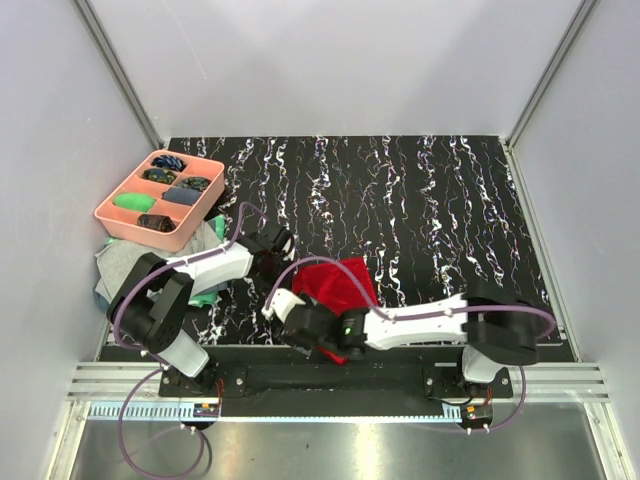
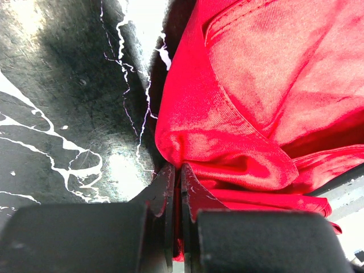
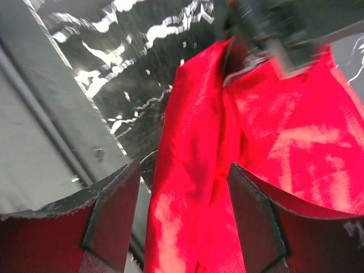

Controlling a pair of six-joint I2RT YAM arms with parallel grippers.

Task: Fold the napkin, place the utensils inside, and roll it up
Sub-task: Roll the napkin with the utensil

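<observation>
The red napkin (image 1: 338, 283) lies bunched and creased near the table's front edge, between the two arms. My left gripper (image 1: 282, 256) is shut on its left edge, with a fold of red cloth (image 2: 227, 131) pinched between the closed jaws (image 2: 177, 170). My right gripper (image 1: 298, 322) is open over the napkin's near left part. In the right wrist view the red cloth (image 3: 193, 170) hangs between its two spread fingers (image 3: 116, 199), with the gripper's midpoint (image 3: 185, 196) on the cloth. The fork and the gold-coloured utensil are out of view.
A pink compartment tray (image 1: 108, 212) with small items stands at the back left. A pile of grey and green cloths (image 1: 118, 266) lies beside the left arm. The metal rail (image 3: 40, 131) of the table's front edge runs close to the right gripper.
</observation>
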